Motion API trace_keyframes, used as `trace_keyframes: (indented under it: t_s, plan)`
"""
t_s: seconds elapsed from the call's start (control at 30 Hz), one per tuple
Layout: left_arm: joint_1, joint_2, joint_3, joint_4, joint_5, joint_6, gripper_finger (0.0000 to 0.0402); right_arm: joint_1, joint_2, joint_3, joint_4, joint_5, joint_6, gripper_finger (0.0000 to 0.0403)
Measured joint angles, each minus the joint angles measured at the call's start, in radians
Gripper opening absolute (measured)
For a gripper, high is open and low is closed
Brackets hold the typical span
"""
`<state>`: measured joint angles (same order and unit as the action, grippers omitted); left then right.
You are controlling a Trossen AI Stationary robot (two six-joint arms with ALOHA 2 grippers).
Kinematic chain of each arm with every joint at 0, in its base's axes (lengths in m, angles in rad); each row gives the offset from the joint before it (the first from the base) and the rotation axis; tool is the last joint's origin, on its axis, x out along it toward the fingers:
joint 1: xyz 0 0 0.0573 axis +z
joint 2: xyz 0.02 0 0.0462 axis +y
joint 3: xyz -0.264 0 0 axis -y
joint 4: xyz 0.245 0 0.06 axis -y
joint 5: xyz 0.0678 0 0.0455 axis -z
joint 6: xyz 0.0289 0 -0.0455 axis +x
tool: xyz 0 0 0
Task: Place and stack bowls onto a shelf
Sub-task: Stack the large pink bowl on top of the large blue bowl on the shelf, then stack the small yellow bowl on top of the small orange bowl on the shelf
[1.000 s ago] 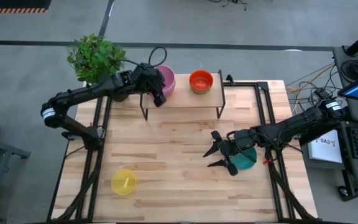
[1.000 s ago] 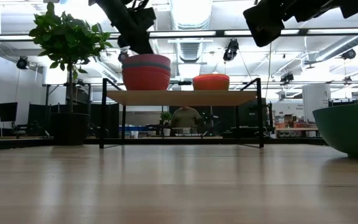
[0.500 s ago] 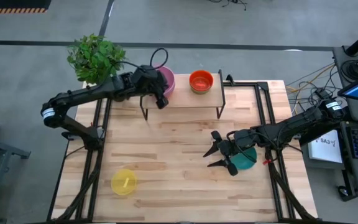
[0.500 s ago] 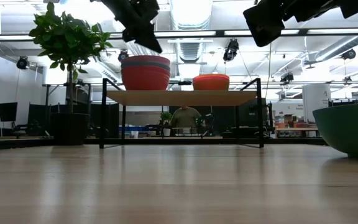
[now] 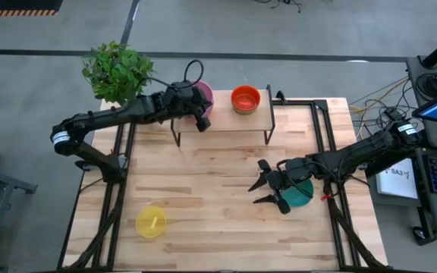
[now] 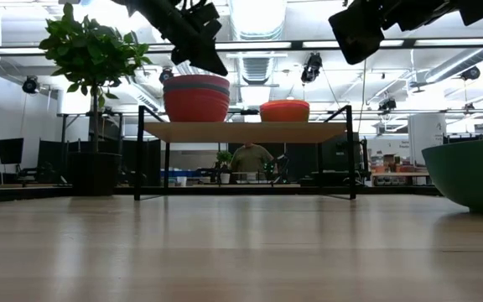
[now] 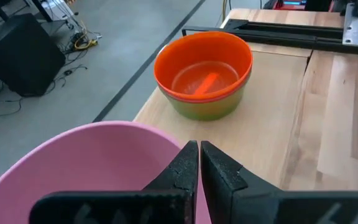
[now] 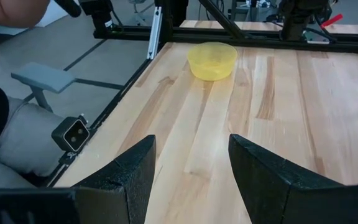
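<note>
Currently: left gripper (image 7: 196, 163) at the pink bowl (image 5: 202, 96) stack — tipping risk.
Fingers are pressed together, grasping nothing, just beside the pink rim on the shelf (image 5: 222, 120); a sideways nudge could shove the stack off the board's back edge. Orange bowl (image 7: 204, 70) sits nested on a green one nearby. Right gripper (image 5: 268, 188) is partly open, empty, beside the teal bowl (image 5: 301, 192) on the bench (image 5: 211, 205) — yellow bowl (image 5: 151, 221) well apart.

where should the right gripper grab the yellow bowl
By its rim, coming down from above. The yellow bowl sits upright, mouth up, alone on the table, so one finger can probably go inside and one outside the thin wall. The right gripper is already open.
</note>
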<state>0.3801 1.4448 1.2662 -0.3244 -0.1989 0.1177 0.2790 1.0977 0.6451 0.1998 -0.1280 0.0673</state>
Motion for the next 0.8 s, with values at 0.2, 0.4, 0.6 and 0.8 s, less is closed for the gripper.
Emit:
trace_keyframes:
  t_s: [0.2, 0.4, 0.6, 0.8]
  plan:
    - [0.0, 0.0, -0.027, 0.004, 0.0, -0.003, 0.0, 0.0, 0.0, -0.002, 0.0, 0.0, 0.0, 0.0191]
    - [0.0, 0.0, -0.038, 0.007, -0.002, -0.007, 0.0, 0.0, 0.0, -0.002, 0.0, 0.002, 0.003, 0.0191]
    - [-0.011, -0.005, 0.035, -0.042, -0.003, -0.007, 0.0, 0.0, 0.0, -0.002, -0.001, 0.026, 0.008, 0.0191]
    - [-0.098, -0.045, 0.055, -0.068, -0.002, -0.03, 0.0, 0.0, 0.0, -0.01, -0.013, 0.027, 0.083, 0.0191]
